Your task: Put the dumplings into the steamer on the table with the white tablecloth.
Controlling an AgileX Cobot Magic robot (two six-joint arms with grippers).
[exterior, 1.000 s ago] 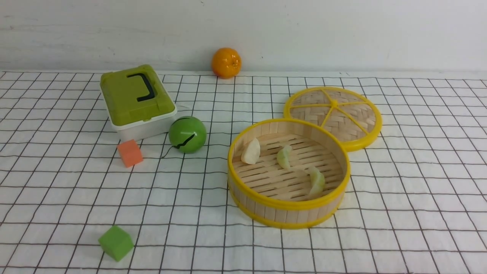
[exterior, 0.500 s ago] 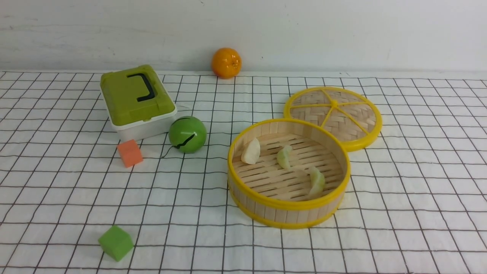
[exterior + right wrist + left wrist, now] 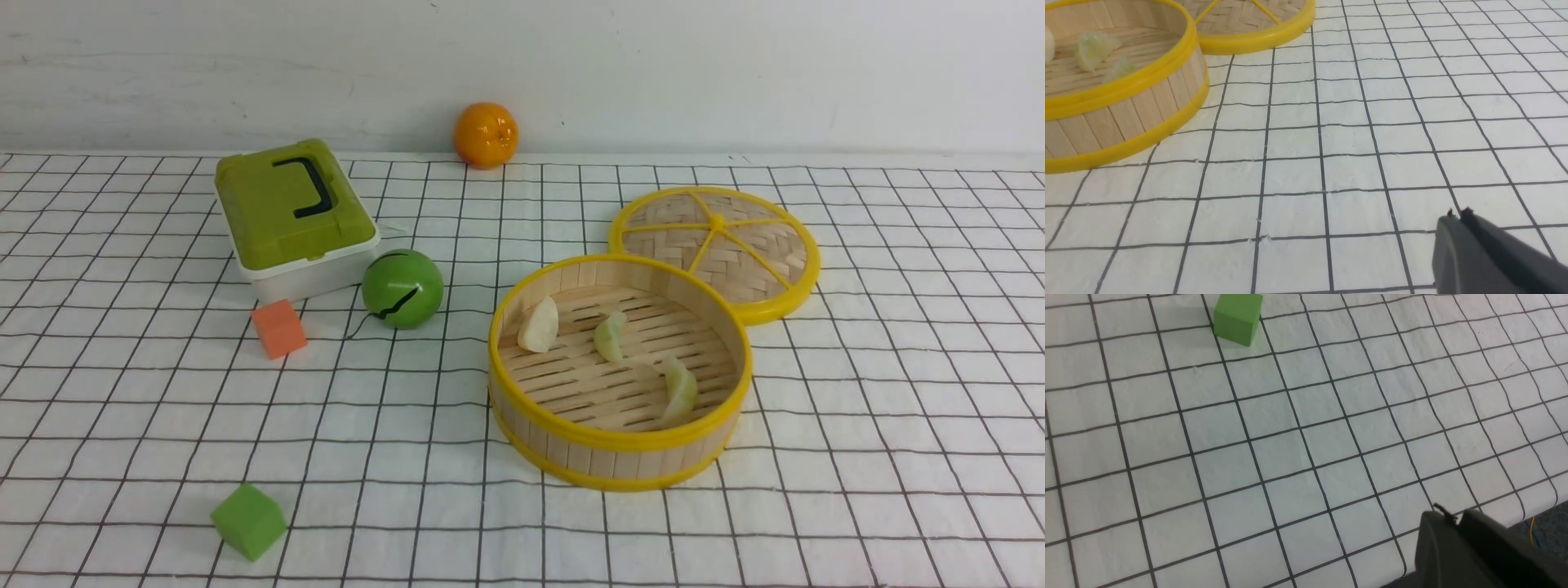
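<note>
Three dumplings [image 3: 608, 336] lay inside steamer [image 3: 618, 445], nearer my right gripper [image 3: 1457, 213], closed empty; left gripper [image 3: 1447, 514] likewise together.

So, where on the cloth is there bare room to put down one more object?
The white tablecloth is bare right of the steamer and lid. Another free patch lies between the green cube and the steamer. It is crowded around the green box, green ball and orange cube.
</note>
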